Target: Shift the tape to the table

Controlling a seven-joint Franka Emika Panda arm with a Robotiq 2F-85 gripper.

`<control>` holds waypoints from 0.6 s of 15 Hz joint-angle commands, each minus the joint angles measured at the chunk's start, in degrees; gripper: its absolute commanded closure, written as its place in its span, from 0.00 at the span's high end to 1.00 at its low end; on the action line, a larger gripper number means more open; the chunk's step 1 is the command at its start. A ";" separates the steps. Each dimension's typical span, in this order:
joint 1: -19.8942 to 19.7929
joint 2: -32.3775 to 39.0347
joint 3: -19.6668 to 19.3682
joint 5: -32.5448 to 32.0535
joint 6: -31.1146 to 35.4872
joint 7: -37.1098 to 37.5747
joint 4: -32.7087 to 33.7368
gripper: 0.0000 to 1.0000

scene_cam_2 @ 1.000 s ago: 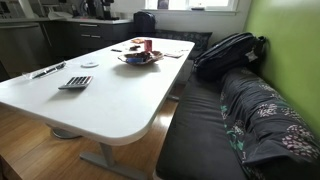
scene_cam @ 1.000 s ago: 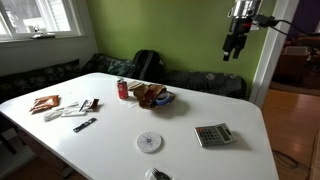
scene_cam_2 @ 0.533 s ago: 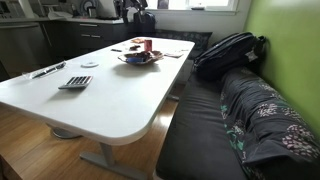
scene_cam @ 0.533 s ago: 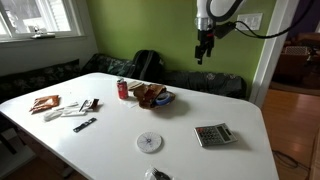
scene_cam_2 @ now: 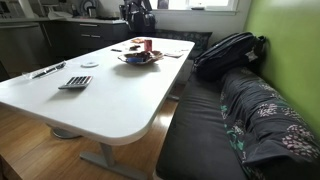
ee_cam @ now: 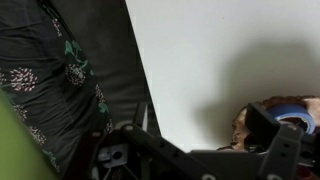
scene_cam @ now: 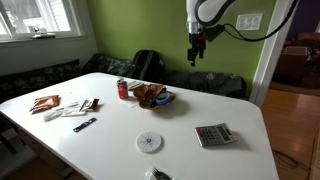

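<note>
The white table [scene_cam: 110, 128] fills both exterior views and also shows in the wrist view [ee_cam: 220, 50]. A bowl [scene_cam: 152, 98] of brown items stands next to a red soda can [scene_cam: 123, 89]. A small blue ring, the tape [ee_cam: 292, 113], lies among the brown items at the right edge of the wrist view, partly hidden by a finger. It shows as a blue patch in the bowl [scene_cam: 166, 97]. My gripper [scene_cam: 195, 56] hangs high above the table, beyond the bowl. Its fingers stand apart and empty in the wrist view [ee_cam: 200, 125].
A flat white disc [scene_cam: 149, 142], a calculator [scene_cam: 213, 134], snack packets [scene_cam: 45, 103] and a dark remote [scene_cam: 84, 125] lie on the table. A black backpack [scene_cam_2: 228, 52] and patterned cushions [scene_cam_2: 265, 120] sit on the bench beside the table.
The arm has swung leftward in the exterior view, from near the doorway toward the space above the bowl. Nothing on the table has moved.
</note>
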 commanded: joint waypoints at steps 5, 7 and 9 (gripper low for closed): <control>6.20 9.31 -1.47 1.10 0.40 27.34 3.90 1.00; 8.44 13.70 -2.05 1.75 3.43 34.42 6.85 1.00; 9.90 18.84 -1.97 2.58 5.18 36.99 11.27 1.00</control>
